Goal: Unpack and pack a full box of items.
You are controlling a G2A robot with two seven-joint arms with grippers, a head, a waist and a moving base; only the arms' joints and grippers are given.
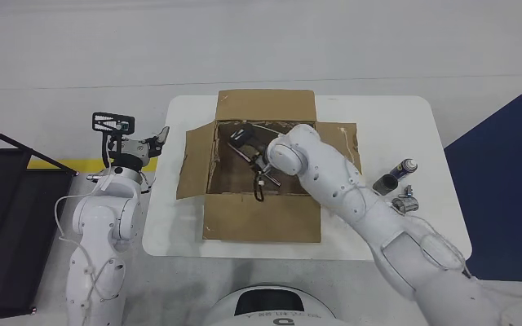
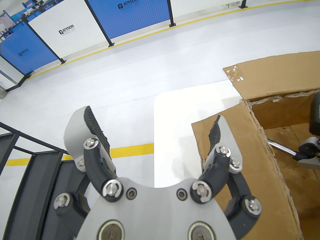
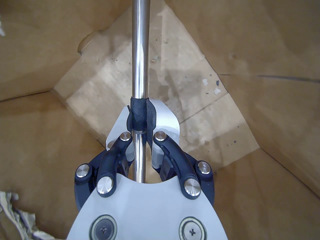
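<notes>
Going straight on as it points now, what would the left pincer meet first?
Probably the bare white table near its corner, which lies ahead between the tips of the open left pincer. The flap of the cardboard box is beside that line and might catch one finger; depth is unclear.

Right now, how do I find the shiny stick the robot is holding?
Find the white table, then the open cardboard box on it. Inside, the right claw grips a metal rod: thin, straight and mirror-shiny against dull brown cardboard.

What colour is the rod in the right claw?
Silver, polished metal rod; clearest in right wrist view.
</notes>
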